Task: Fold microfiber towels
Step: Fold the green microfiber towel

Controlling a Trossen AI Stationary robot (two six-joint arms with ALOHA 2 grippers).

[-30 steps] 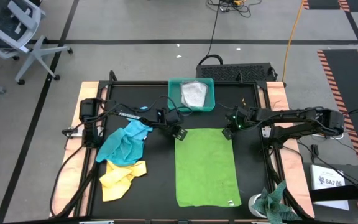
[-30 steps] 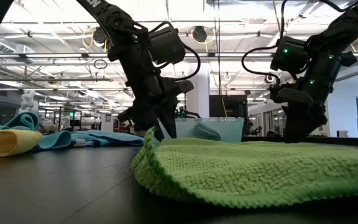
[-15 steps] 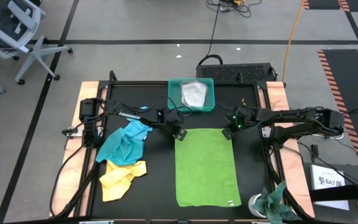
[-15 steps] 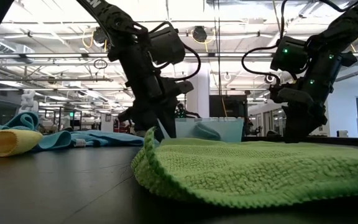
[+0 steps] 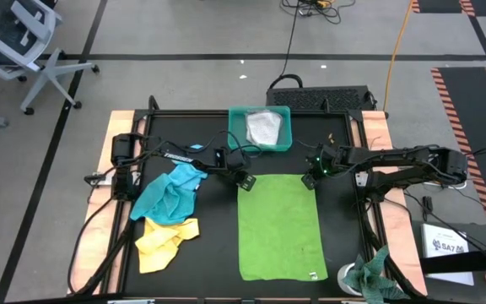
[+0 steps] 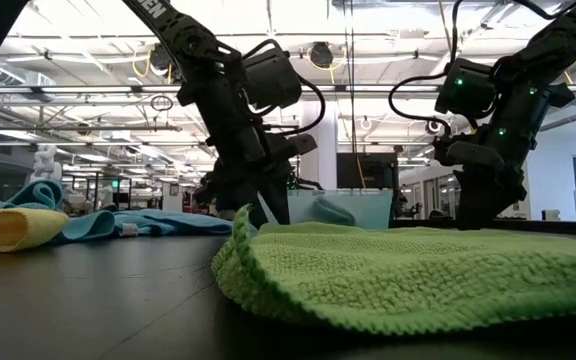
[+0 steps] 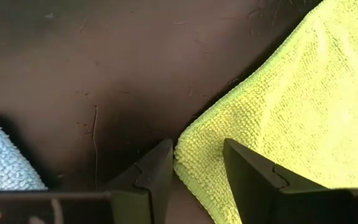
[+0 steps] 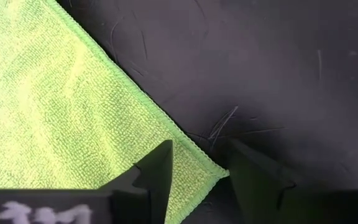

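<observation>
Four towels are counted on the black worktop (image 5: 344,148): one lime green towel (image 5: 281,224) spread flat, one turquoise towel (image 5: 171,192) and one yellow towel (image 5: 165,238) lying crumpled together, and one pale grey towel (image 5: 264,127) inside a single teal tray (image 5: 236,135). One mottled rag (image 5: 369,274) is seen at the worktop's near right corner. Two arms are present, each with one gripper.

The green towel is laid as a long rectangle, its long axis running from the far edge, where both grippers stand, toward the near edge of the worktop.

The left gripper (image 7: 194,171) is lowered at the towel's far left corner; its jaws are spread, and the corner is seen lying in the gap between them, not yet pinched. The right gripper (image 8: 197,165) is lowered at the far right corner; its jaws are likewise spread, with the corner's tip lying between them, nearer the outer jaw. The turquoise and yellow towels lie well apart from the left jaws, on their outer side; the tray is set just behind them.

Compared with a second ago, the left arm is seen to have shifted slightly in the low view; the towels are unchanged.
</observation>
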